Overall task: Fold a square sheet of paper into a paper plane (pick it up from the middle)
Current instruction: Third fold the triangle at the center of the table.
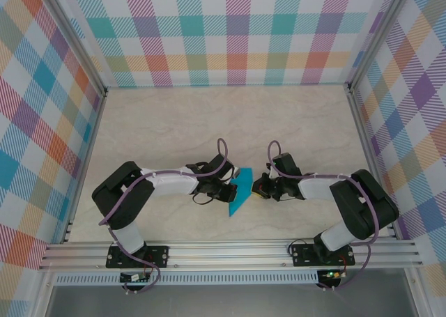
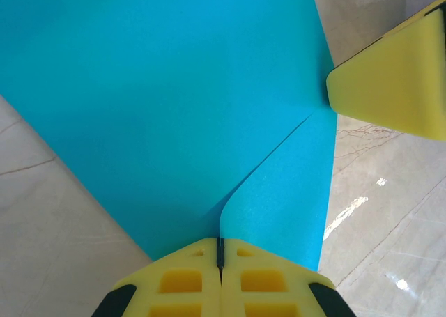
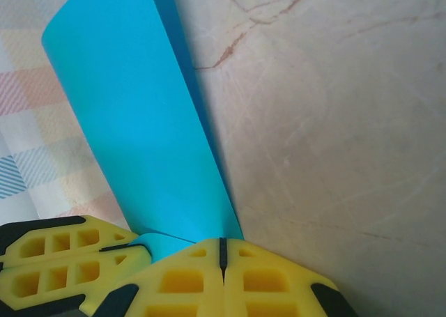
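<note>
Just beyond the rail, the paper is pinched by the left gripper and pressed at its fold by the right gripper, both clamped shut. Risk: any uneven pull could tear it or skew the folding.

Marbled tabletop, plaid walls

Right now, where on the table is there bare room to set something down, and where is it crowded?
Free: the wide stretch of marble tabletop between the arms and the back plaid wall. Crowded: the near centre, where the left gripper pinches the folded teal paper and the shut right gripper presses on its fold; the arms' elbows reach almost to both side walls.
</note>
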Controlling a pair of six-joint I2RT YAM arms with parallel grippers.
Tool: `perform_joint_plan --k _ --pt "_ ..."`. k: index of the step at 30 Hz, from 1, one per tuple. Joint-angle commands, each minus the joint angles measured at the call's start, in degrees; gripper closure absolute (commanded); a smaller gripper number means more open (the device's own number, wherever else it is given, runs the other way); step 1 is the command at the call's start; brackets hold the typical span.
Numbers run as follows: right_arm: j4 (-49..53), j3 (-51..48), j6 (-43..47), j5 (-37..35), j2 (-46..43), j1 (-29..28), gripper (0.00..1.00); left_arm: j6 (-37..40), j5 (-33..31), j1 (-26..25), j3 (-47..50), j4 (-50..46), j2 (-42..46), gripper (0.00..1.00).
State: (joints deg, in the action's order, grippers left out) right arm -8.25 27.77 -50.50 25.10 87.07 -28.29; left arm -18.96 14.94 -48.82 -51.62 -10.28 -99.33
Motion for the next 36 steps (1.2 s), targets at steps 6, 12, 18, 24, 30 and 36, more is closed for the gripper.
perform_joint_plan --k 6,12,18,24,30,36 --pt "3.32 1.84 0.78 0.61 -6.81 0.32 0.98 0.93 -1.67 0.44 -0.23 -4.04 -0.50 0.96" --pt "0.69 2.13 -0.37 3.74 -4.59 -0.40 0.98 0.82 -1.26 0.42 -0.90 -3.78 -1.33 0.96" --pt "-0.01 2.18 0.16 3.69 1.05 -0.62 0.99 0.68 -1.31 0.42 -1.11 -4.21 -1.05 0.96" --pt "2.67 1.67 1.81 0.89 3.64 -0.62 1.00 1.14 -1.63 0.48 -1.68 -5.14 -0.01 0.96" --pt "5.65 2.19 3.70 -0.83 3.11 -0.62 1.00 2.12 -2.14 0.42 -3.25 -7.55 1.13 0.96" --pt "5.69 1.97 4.01 -0.93 2.69 -0.64 1.00 2.30 -3.00 0.45 -3.47 -7.44 0.93 0.95"
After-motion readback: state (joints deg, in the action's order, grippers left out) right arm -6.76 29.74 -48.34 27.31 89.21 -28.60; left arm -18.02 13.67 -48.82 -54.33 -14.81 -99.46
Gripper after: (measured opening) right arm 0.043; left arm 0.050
